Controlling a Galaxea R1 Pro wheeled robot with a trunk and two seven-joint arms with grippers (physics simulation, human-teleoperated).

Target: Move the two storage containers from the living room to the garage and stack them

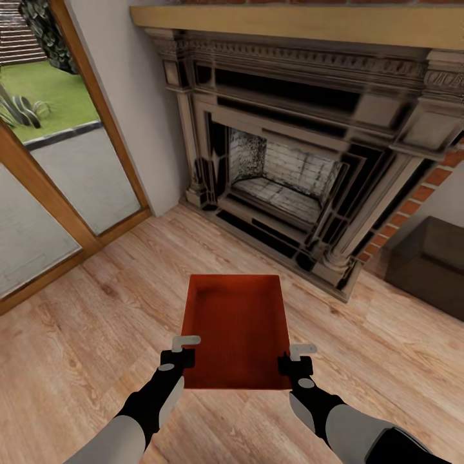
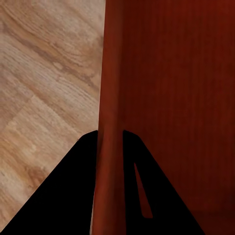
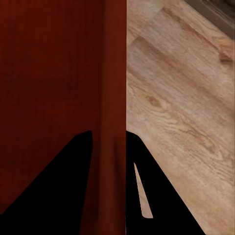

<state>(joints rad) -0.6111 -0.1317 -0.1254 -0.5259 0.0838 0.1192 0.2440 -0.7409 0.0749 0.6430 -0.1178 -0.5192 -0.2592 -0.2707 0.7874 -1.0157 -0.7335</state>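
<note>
Head view: thin-walled orange-red container (image 1: 237,328).

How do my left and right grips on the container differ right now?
The left gripper clamps the container's left wall, the right gripper its right wall. In the head view the left gripper sits slightly farther forward along the container than the right. Both straddle a thin wall near its near end, above the wood floor.

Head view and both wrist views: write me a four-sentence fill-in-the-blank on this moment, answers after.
1. The storage container is coloured ____.
2. The left gripper and right gripper each clamp a side ____ of it.
3. Ahead stands a ____.
4. The floor is light ____ planking.

Answers: orange-red; wall; fireplace; wood
</note>
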